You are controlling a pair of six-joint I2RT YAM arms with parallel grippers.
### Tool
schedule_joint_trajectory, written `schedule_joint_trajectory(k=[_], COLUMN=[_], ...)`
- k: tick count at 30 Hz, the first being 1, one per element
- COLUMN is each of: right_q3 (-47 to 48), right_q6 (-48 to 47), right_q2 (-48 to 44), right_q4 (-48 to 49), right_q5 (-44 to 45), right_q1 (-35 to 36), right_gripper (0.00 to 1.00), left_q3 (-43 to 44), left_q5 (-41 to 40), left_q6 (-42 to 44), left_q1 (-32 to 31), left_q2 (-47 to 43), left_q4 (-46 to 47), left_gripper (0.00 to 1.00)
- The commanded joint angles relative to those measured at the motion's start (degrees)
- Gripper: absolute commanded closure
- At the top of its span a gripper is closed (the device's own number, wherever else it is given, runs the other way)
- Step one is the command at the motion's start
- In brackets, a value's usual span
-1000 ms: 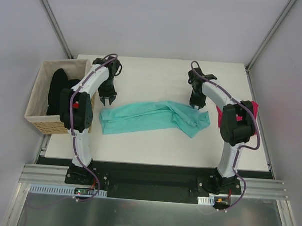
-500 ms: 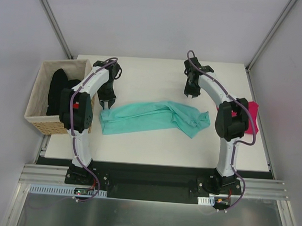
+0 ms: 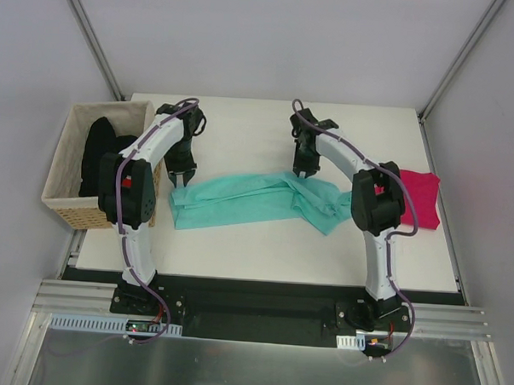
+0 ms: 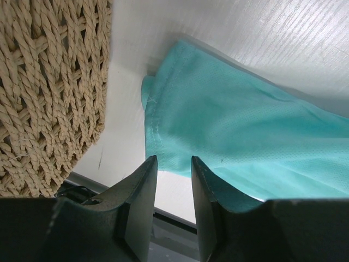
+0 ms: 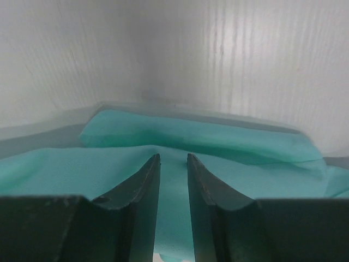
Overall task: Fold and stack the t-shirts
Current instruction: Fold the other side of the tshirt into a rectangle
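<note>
A teal-green t-shirt [image 3: 261, 199] lies crumpled in a long band across the middle of the table. My left gripper [image 3: 183, 176] stands at its left end, next to the basket. In the left wrist view that gripper [image 4: 173, 161] is open and holds nothing, and the shirt's hemmed corner [image 4: 163, 103] lies just past the fingertips. My right gripper [image 3: 302, 170] hangs over the shirt's upper edge, right of centre. It [image 5: 173, 157] is open too, with teal cloth [image 5: 229, 164] below and beyond the jaws. A magenta-pink t-shirt [image 3: 417, 198] lies at the right side.
A tan woven basket [image 3: 65, 197] with black t-shirts [image 3: 99, 151] inside stands on the table's left edge, and its weave [image 4: 49, 93] is close beside my left gripper. The white table [image 3: 243, 124] ends at a dark rail along the near side.
My right arm has swung left, from the teal shirt's right end to its upper edge near the middle, uncovering the magenta shirt. The left gripper has hardly moved.
</note>
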Motion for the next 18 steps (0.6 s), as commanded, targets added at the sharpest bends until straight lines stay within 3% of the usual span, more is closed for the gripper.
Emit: schedule_joint_trajectory(k=[1, 18], right_q3=[-5.3, -15.5], right_q6=[1.3, 4.1], right_q2=[-4.7, -14.0], right_q4=[0.0, 0.5], right_q5=[-1.6, 4.6], right_q1=[2.1, 6.6], right_gripper=[0.71, 0.77], left_q3=[0.5, -2.7], left_q5=[-0.3, -0.4], left_q6=[-0.8, -1.3], left_q1=[-0.2, -2.0], left_q2=[-2.4, -4.4], left_q4=[-1.7, -0.8], left_gripper=[0.69, 0.70])
